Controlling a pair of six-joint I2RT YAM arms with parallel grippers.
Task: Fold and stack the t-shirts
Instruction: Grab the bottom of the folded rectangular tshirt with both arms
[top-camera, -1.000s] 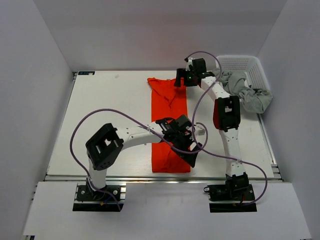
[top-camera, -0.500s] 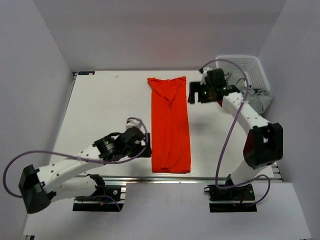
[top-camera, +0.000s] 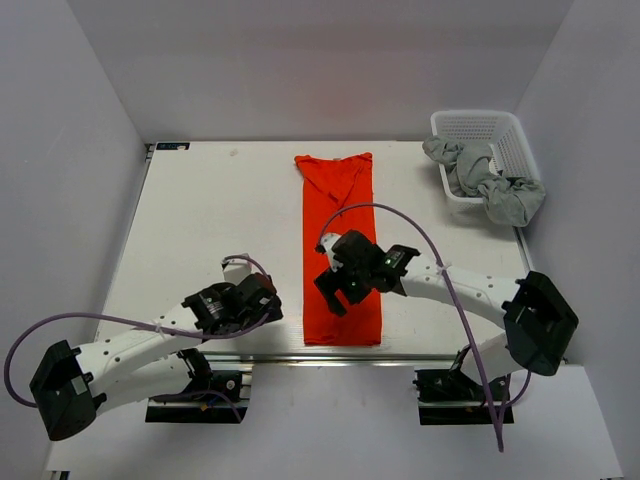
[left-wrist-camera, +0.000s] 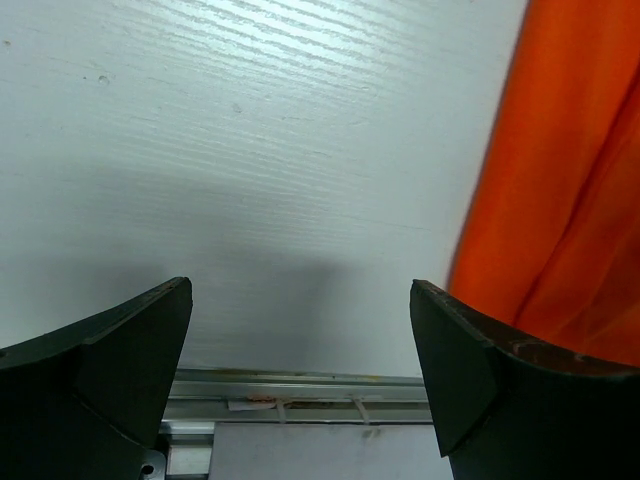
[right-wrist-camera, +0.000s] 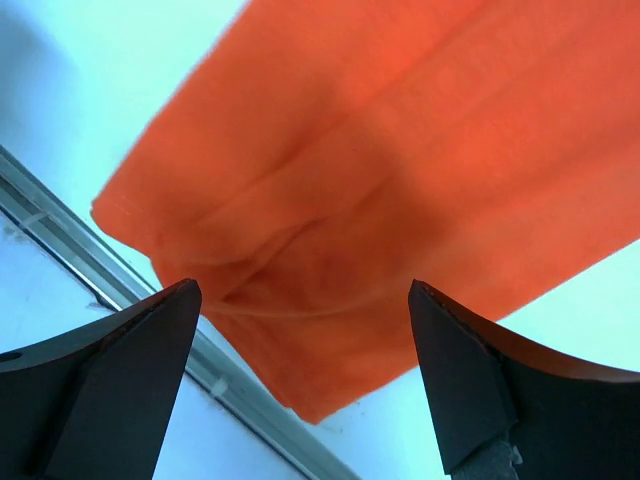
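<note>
Right end effector (top-camera: 338, 290) wide, empty, over near hem of orange shirt (top-camera: 340, 215). Left end effector (top-camera: 266, 305) wide, shirt just to its right. Cloth likely light, limp; pinch hem corners.

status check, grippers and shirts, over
Left gripper open, beside narrow-folded orange-red cloth t-shirt; right gripper open above its near end. Grey cloth t-shirts heaped in white plastic lattice basket. Nothing blocking.

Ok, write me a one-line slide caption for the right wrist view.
Right gripper, jaws open, hovers over the near end of the folded orange-red t-shirt by the white table edge.
</note>
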